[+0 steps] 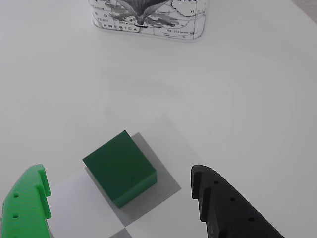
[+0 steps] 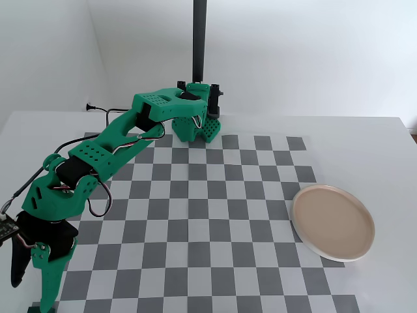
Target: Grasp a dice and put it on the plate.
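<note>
In the wrist view the dice (image 1: 120,167), a plain dark green cube, sits on a grey checker square at the mat's edge. My gripper (image 1: 120,174) is open, its green finger (image 1: 29,203) to the left of the dice and its black finger (image 1: 218,203) to the right, both apart from it. In the fixed view the gripper (image 2: 26,296) reaches down at the near left edge of the checker mat, and the dice is hidden behind it. The beige-pink plate (image 2: 333,222) lies at the mat's right side, empty and far from the gripper.
A box with a black-and-white map print (image 1: 148,17) stands on the white table beyond the dice. A black post (image 2: 199,39) rises behind the gripper. The checker mat (image 2: 208,222) covers the table's middle. The arm's base (image 2: 45,248) stands at the back.
</note>
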You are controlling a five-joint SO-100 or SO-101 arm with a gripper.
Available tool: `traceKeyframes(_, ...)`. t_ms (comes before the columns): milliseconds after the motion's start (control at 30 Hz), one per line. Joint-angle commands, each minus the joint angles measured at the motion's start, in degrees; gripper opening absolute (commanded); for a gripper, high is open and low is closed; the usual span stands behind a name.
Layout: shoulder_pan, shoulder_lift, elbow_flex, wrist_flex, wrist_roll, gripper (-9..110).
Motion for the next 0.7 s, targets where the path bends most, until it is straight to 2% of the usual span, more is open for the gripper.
traceKeyframes(0, 0.88, 1.85, -6.68, -1.67, -0.09, 26)
traceKeyframes(667, -0.62, -1.32, -7.29, -5.98, -0.26, 24)
